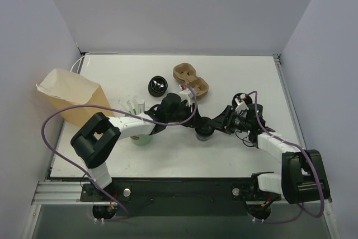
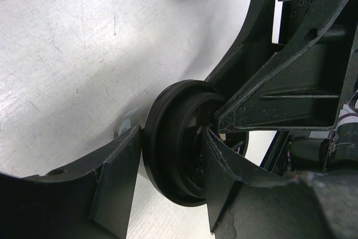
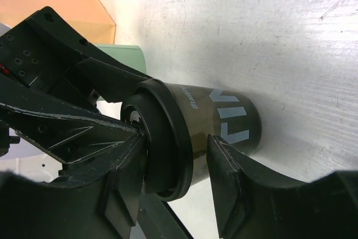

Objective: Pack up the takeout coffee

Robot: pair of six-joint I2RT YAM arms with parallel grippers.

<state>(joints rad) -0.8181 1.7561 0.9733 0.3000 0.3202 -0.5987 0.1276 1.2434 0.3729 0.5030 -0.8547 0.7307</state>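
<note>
As the takeout coffee (image 3: 224,121) seemed light and crushable, your left pincer (image 2: 178,118) pinched its stiffer lid (image 2: 165,158); the right pincer (image 3: 176,155), from 3 o'clock, straddled its lid, grip unclear.

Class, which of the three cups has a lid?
The short round black cup between left gripper and right gripper; the other black cup is lidless, the green cup holds white straws.

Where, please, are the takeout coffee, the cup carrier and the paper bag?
takeout coffee (image 3: 226,118): right wrist view, on its lettered side wall.
cup carrier (image 1: 191,80): top external view, between its two wells.
paper bag (image 1: 70,98): top external view, on its upper face.
</note>
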